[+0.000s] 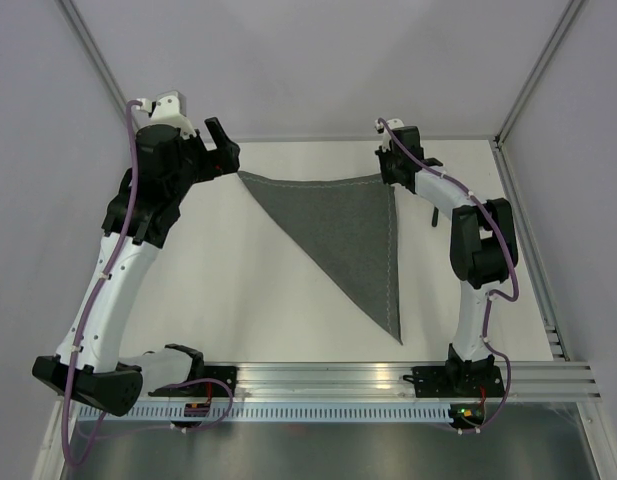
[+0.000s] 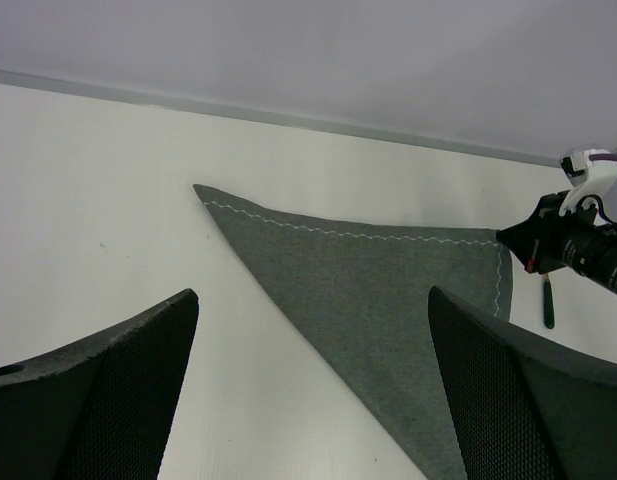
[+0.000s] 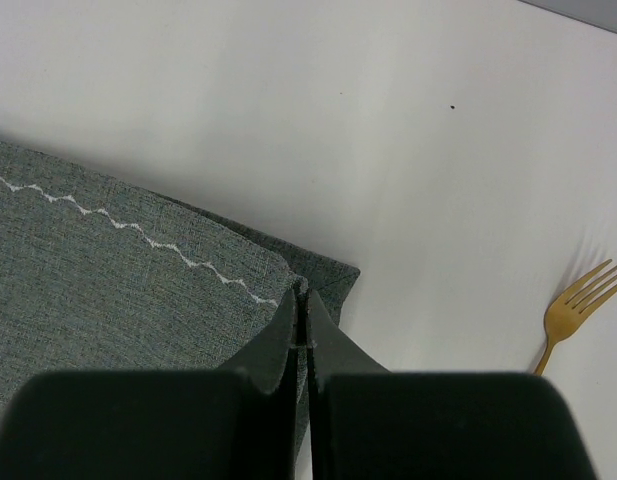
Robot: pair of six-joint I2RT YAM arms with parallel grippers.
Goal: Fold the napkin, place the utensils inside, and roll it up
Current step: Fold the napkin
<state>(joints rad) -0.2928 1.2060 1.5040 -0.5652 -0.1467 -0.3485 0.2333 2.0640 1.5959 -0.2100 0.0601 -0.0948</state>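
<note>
Napkin (image 1: 353, 225) folded into a triangle, mid-frame on the bench (image 1: 248, 290) in the top view.
Left fingers (image 2: 108, 390) spread wide near its upper-left point, clear of the cloth. Right fingers (image 3: 285, 350) pressed together at the upper-right corner; cannot tell if cloth is caught. Fork (image 3: 571, 305) just right of that corner, handle cut off behind the fingers.

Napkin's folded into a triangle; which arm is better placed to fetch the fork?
Right. The fork lies just right of the napkin, beside the right tool, which must first release the corner it pinches. The open left tool sits across the napkin.
</note>
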